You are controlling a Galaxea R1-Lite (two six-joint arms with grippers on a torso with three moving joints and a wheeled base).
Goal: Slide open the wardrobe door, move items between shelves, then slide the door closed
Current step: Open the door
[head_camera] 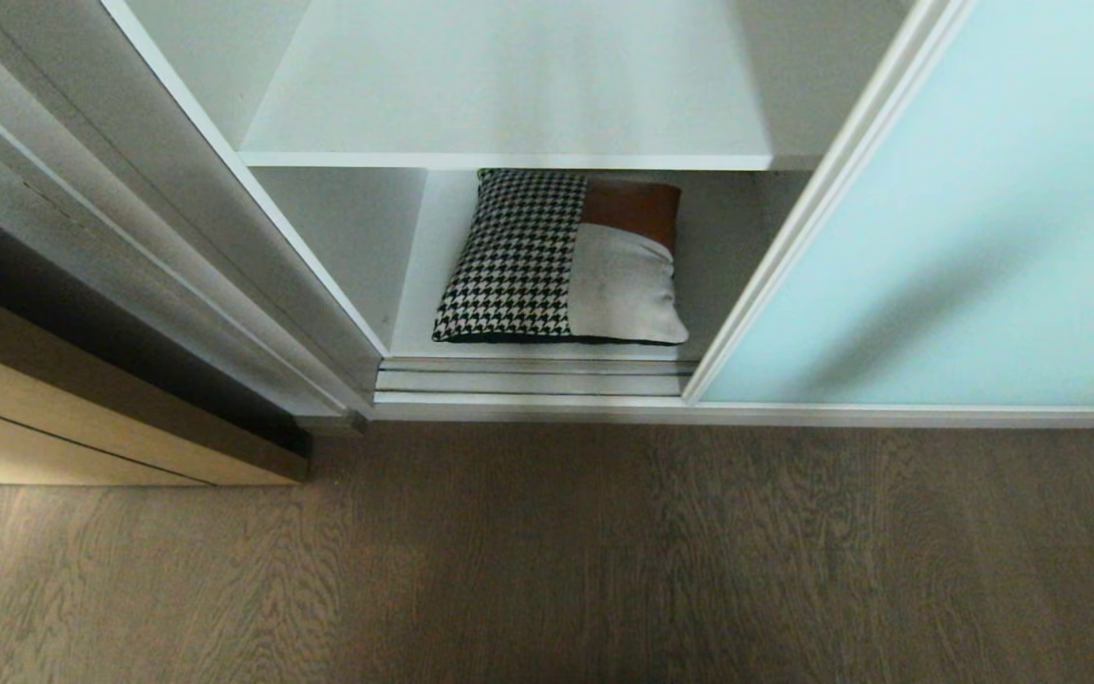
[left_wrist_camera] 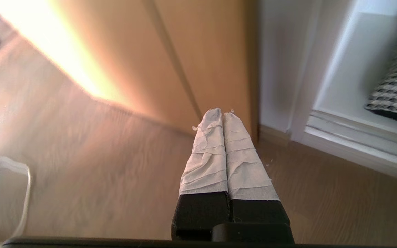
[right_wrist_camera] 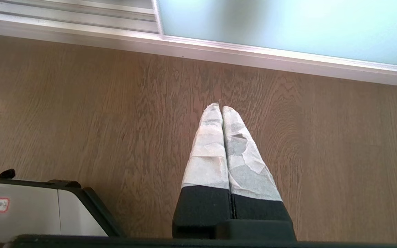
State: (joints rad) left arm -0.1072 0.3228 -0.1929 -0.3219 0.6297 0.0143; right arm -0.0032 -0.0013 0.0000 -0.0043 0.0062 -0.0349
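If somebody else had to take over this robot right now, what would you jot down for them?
Left gripper: shut, empty, above the wood floor near the wardrobe's corner.
Right gripper: shut, empty, above the floor in front of the sliding wardrobe door.
Door: slid aside to the right, compartment open.
Cushion: lying flat on the bottom shelf; the shelf above is bare.
Left: which way the cushion should go isn't evident from here; the door is not yet closed.

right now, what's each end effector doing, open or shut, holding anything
Left end effector: shut, holding nothing, above the wood floor near the wardrobe's corner.
Right end effector: shut, holding nothing, above the floor in front of the sliding wardrobe door.
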